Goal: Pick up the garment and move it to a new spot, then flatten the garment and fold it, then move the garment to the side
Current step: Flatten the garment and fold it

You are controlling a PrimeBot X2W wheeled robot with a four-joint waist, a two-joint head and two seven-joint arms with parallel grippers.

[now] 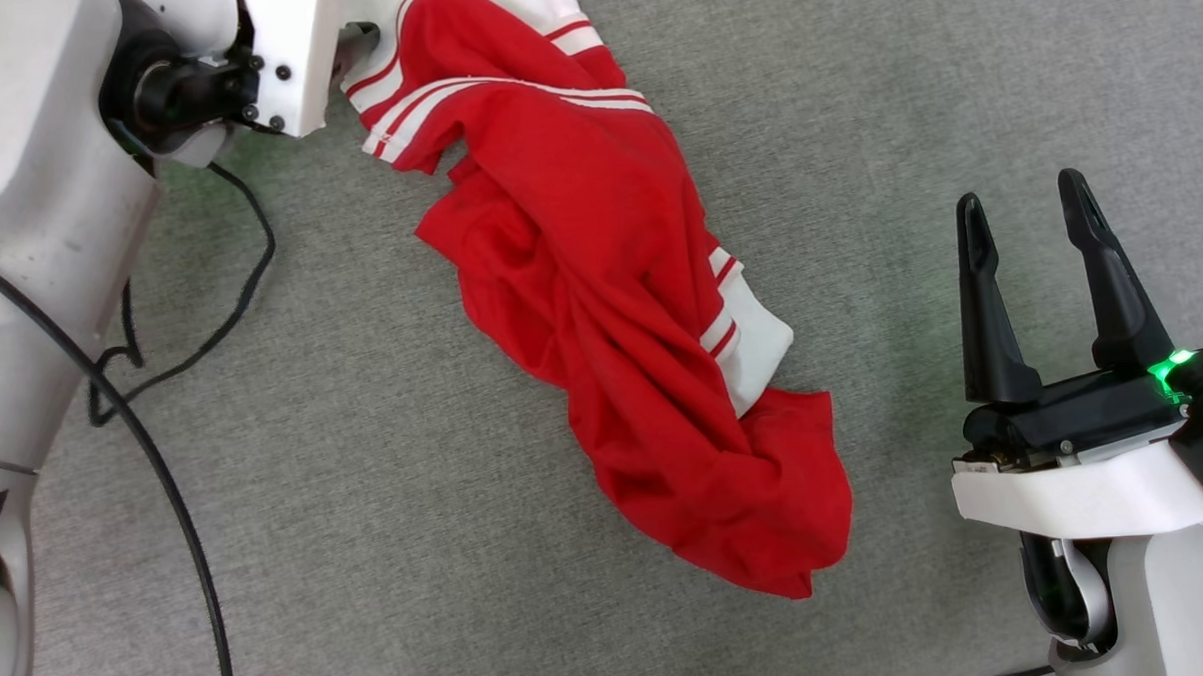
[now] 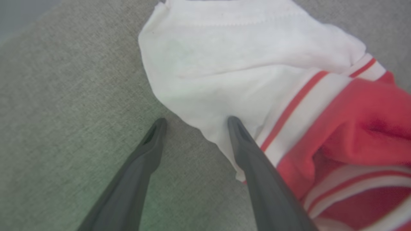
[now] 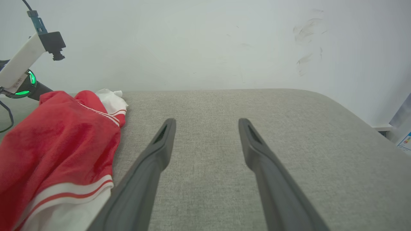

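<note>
The garment (image 1: 599, 278) is seen crumpled mid-frame, nothing flattened or folded yet. The left pincer (image 2: 196, 121) and right pincer (image 1: 1021, 191) are held spread, empty

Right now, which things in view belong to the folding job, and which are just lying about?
Job:
- the garment, crumpled on the grey surface
- left gripper, open at its white sleeve
- right gripper, open, clear of it

Lying about:
- black cables, left of the garment
- scuffed wall
</note>
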